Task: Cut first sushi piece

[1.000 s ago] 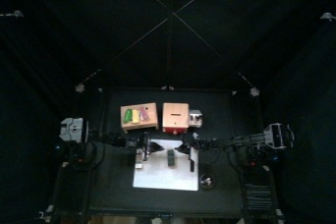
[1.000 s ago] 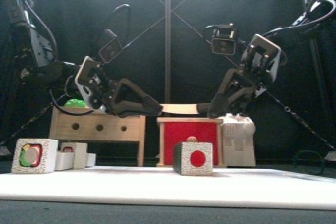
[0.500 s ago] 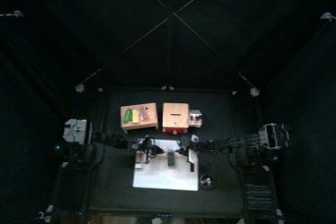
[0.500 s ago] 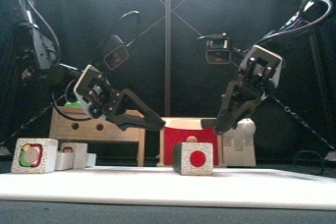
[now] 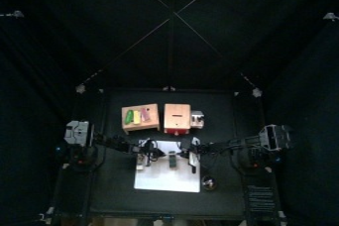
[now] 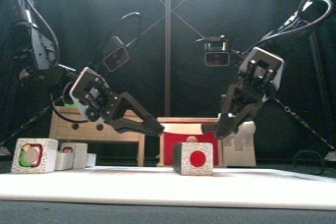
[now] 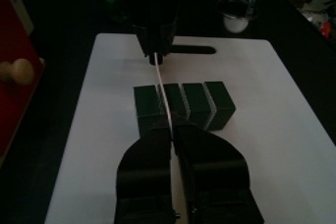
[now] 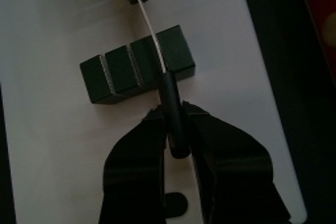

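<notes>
Change: both arms lower than a second ago in the front view, closer to the white cutting board [image 7: 79, 120]; knife [image 7: 160, 85] now brought down just over the sushi roll [image 7: 197, 105].
Meaning for task: approach seems finished; cut itself judged not yet made, since all four dark green segments sit joined.
Left gripper [image 7: 171, 141]: fingers [image 7: 138, 169] pressed together on the thin blade end of the knife.
Right gripper [image 8: 171, 120]: fingers [image 8: 138, 149] clamped on the black handle; blade running from there across the roll to the other gripper.
Task's thing: roll lying near the middle of the board, on the bench in front of the wooden box [image 6: 98, 128] and the red box [image 6: 197, 130]; blade lined over the groove next to the first end piece.
Next move, as a judgement: straight press down with both ends level, otherwise the piece could come out slanted or the roll could slide.
Writing: no brand or label readable; only a red round mark on the white end face of the sushi roll.
</notes>
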